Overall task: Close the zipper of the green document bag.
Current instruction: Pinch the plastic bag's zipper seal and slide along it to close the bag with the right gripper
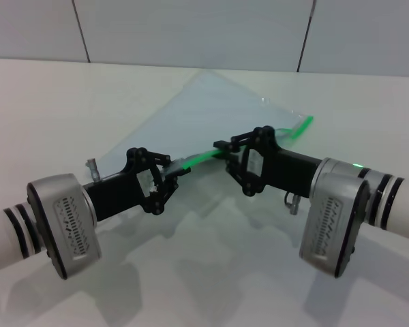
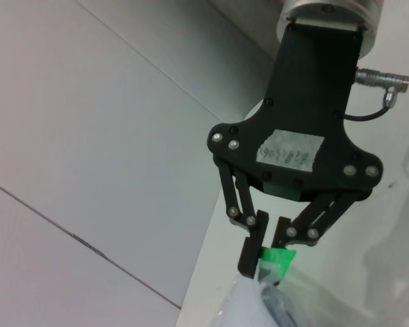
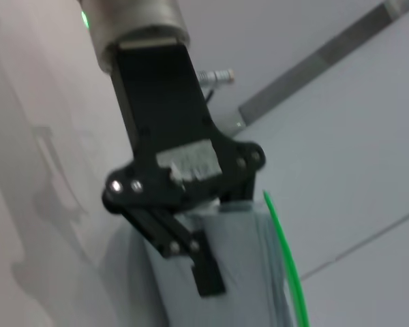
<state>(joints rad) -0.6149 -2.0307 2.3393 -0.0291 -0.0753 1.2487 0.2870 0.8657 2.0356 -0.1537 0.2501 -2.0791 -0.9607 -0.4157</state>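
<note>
Held up over the white bench [image 1: 48, 102]: the bag [image 1: 211, 116], zipper [image 1: 203, 157] along its near edge. Pinching that zipper from both sides: left gripper [image 1: 180, 169] with jaws clamped on its end, right gripper [image 1: 223, 147] with jaws clamped further along toward the far end.

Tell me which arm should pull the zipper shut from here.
Probably the right. The right gripper sits on the zipper mid-strip, with open green strip running behind it, while the left gripper pinches the green document bag at the strip's near end, anchoring it.
</note>
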